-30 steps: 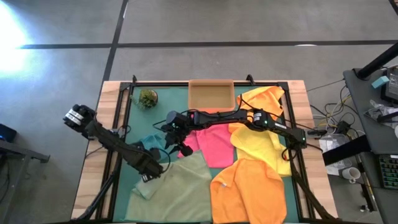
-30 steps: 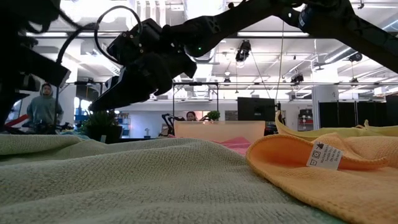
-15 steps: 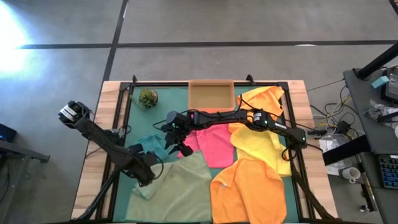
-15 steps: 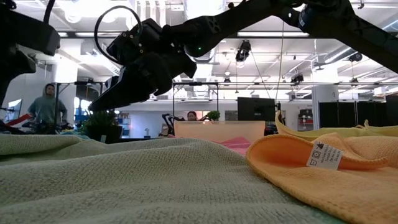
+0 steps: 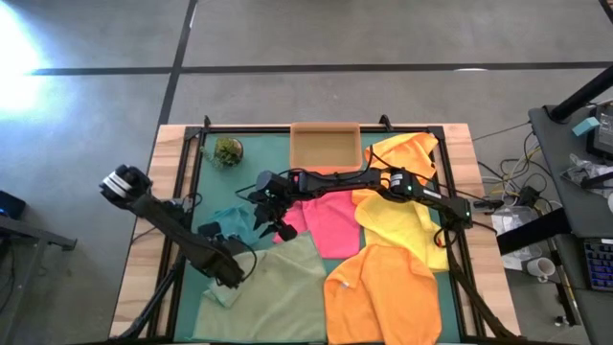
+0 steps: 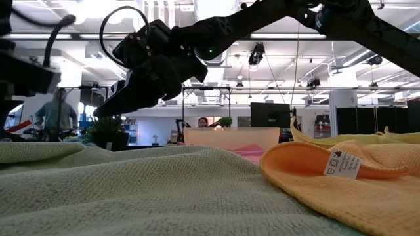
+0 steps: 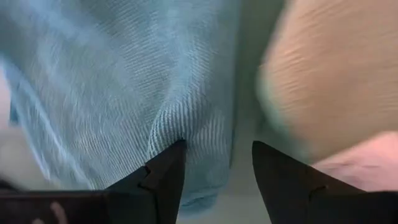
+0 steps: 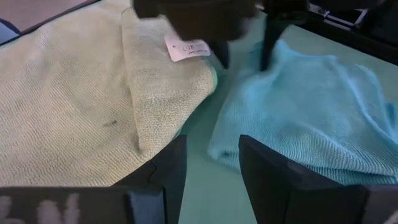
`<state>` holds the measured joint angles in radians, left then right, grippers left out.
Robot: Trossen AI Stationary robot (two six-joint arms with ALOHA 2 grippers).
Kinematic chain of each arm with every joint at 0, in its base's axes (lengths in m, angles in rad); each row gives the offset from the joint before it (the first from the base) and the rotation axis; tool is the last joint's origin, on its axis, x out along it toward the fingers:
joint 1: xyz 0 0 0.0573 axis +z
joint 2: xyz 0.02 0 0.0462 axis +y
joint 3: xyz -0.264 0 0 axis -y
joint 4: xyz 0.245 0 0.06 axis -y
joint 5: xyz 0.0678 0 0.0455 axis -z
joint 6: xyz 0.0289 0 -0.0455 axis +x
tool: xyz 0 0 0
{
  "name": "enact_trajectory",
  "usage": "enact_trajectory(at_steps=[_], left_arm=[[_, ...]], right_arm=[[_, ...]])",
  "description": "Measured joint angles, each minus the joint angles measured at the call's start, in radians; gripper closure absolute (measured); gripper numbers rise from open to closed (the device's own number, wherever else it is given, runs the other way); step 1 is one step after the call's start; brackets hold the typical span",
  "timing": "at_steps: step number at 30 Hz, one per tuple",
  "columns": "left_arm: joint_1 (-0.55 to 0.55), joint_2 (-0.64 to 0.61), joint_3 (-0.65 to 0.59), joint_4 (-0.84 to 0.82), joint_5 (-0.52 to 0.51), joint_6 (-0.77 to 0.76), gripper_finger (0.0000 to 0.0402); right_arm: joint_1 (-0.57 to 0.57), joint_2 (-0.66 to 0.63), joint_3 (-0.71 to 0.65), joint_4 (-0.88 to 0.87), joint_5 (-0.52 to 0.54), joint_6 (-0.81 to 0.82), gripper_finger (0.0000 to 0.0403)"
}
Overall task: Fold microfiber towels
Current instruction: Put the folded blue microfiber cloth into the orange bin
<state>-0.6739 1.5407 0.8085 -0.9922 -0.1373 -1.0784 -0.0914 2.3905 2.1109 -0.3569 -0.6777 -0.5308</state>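
Teal towel lay crumpled on the table, just beside the sage towel. Left gripper hung over the teal towel's edge, jaws released; right gripper near it, jaws released, empty.

This is a robotics lab or workshop in a large open industrial hall. The polished concrete floor is marked with dark lines. The low view shows a high ceiling with exposed ducts and hanging lights, a monitor and a person standing far back. A cluttered desk with trailing cables stands beside the wooden table.
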Motion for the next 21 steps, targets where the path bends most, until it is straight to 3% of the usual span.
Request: enact_trajectory(at_steps=[11, 16, 19, 21], left_arm=[[0.001, 0.001, -0.04, -0.001, 0.013, -0.035, 0.0245], [0.016, 0.001, -0.05, 0.025, 0.015, -0.004, 0.032], [0.027, -0.001, -0.055, 0.039, 0.004, 0.038, 0.0378], [0.033, -0.003, -0.055, 0.047, -0.012, 0.044, 0.0393]], right_arm=[[0.014, 0.0, 0.0, 0.0, 0.0, -0.057, 0.0266], [0.032, 0.0, 0.0, 0.006, 0.01, -0.117, 0.0266], [0.042, 0.0, -0.004, 0.053, 0.087, -0.118, 0.0266], [0.043, 0.0, -0.008, 0.069, 0.113, -0.117, 0.0266]])
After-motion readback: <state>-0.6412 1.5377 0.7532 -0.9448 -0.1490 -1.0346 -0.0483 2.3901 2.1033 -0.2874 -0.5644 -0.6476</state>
